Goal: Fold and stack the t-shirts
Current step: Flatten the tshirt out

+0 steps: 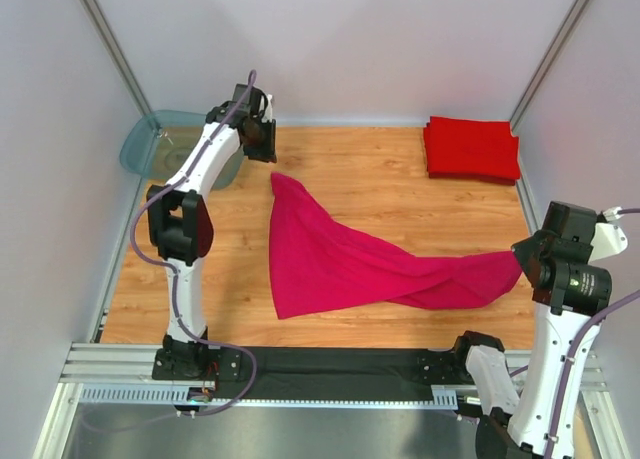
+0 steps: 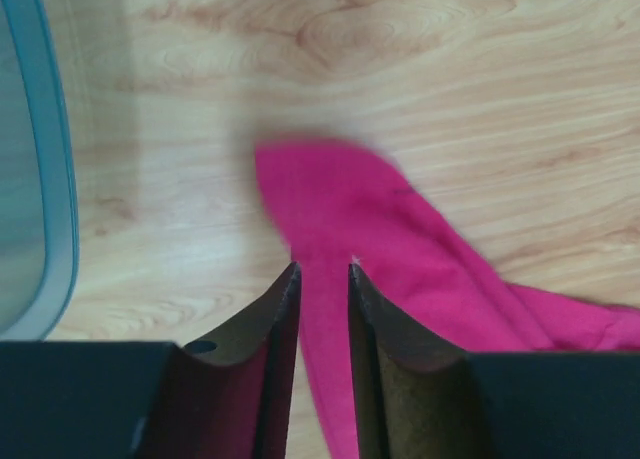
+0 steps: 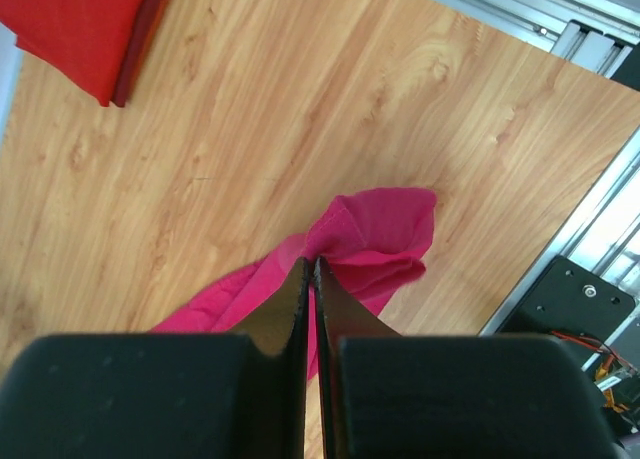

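1. Left tool (image 2: 323, 269): released. Its jaws stand slightly apart and clamp nothing. It hangs above the far-left part of the desk (image 1: 380, 169), just beyond the nearest corner of the pink shirt (image 1: 330, 259) and clear of it.
2. Right tool (image 3: 312, 262): clenched on one end of the pink shirt, with cloth bunched at its fingertips. It sits near the right edge of the desk, toward the near side.
3. Pink shirt: unfolded. It lies from left of centre across to the right edge, broad at the left and narrowing into a twisted strip that rises to the right tool. In the left wrist view its far corner is blurred.
4. Red shirts (image 1: 470, 147): a neat rectangular stack in the far-right corner, well apart from the pink shirt.
5. Tub (image 1: 140, 144): translucent blue-grey, at the far-left corner, beside the left arm.
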Tool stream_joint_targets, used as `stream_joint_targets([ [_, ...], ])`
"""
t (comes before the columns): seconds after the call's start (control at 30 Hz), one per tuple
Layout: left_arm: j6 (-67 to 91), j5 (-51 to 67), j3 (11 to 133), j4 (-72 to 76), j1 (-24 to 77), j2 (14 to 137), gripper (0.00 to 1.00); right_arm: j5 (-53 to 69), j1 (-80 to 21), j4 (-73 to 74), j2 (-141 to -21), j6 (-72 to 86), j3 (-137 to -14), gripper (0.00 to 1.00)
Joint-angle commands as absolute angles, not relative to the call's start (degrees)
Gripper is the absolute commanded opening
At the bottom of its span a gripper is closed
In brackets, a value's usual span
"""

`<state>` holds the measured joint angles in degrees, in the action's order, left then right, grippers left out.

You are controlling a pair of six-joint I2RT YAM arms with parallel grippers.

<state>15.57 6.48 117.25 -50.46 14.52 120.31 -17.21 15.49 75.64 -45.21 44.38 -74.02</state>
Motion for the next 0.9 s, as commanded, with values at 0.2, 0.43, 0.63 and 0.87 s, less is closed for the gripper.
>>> stream_joint_targets([
  [0.2, 4.12, 6.68, 83.84, -47.55, 25.12, 88.27, 0.41, -14.24, 15.47, 69.35, -49.74, 46.67, -72.51, 0.00],
  [0.43, 11.16, 7.37, 62.59, -54.75, 36.90, 75.51, 0.42, -14.06, 15.47, 67.42, -52.12, 45.79, -73.83, 0.00],
  [0.63, 12.48, 9.15, 59.41, -53.70, 46.22, 75.31, 0.44, -11.25, 15.38, 66.01, -51.33, 46.76, -72.25, 0.00],
  [0.87, 7.56, 14.16, 62.32, -56.69, 50.35, 89.10, 0.42, -10.99, 15.47, 66.44, -50.28, 46.67, -72.42, 0.00],
])
